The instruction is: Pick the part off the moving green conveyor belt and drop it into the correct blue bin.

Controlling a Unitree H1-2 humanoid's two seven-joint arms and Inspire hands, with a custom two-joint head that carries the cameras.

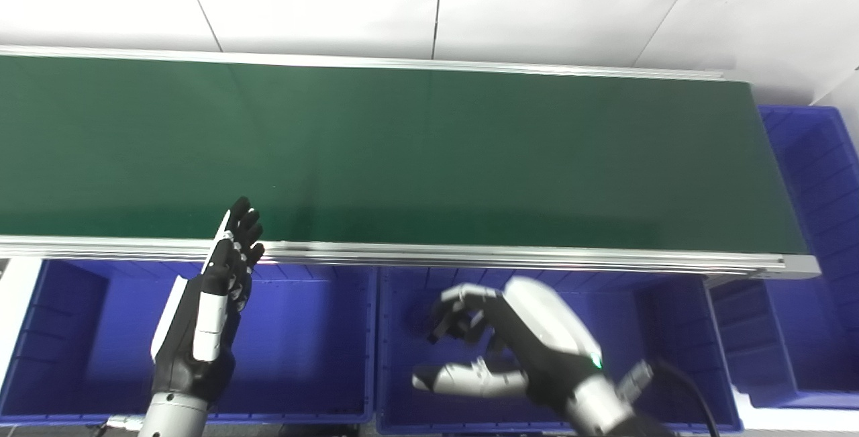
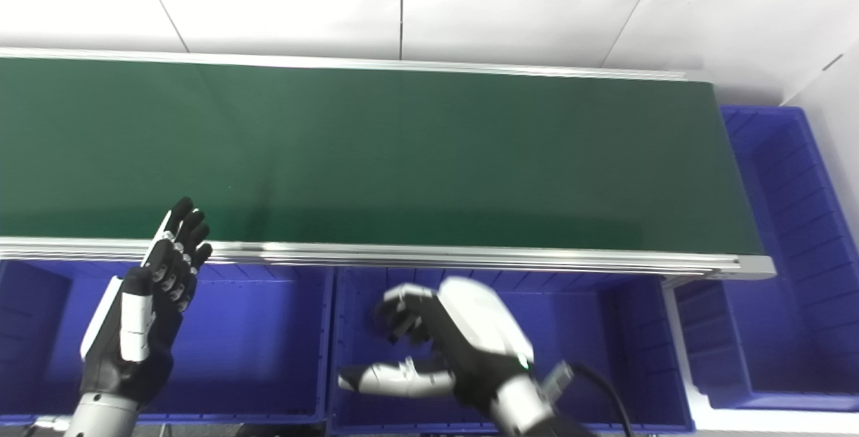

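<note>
Over the middle blue bin (image 1: 396,417) I see my right hand (image 1: 517,343), fingers curled with the thumb apart; whether it grips the part I cannot tell. My left hand (image 1: 208,309) is released, fingers straight, over the left bin (image 1: 322,356) by the green conveyor belt (image 1: 402,155).

The green conveyor belt (image 1: 402,155) lies bare from end to end, open to a reach from above. Along its near edge a metal rail (image 1: 470,256) stands between the belt and the blue bins (image 1: 302,329) below. The left hand (image 1: 215,303) rises at that rail; the right hand (image 1: 517,343) hangs over the middle bin (image 1: 671,329).
</note>
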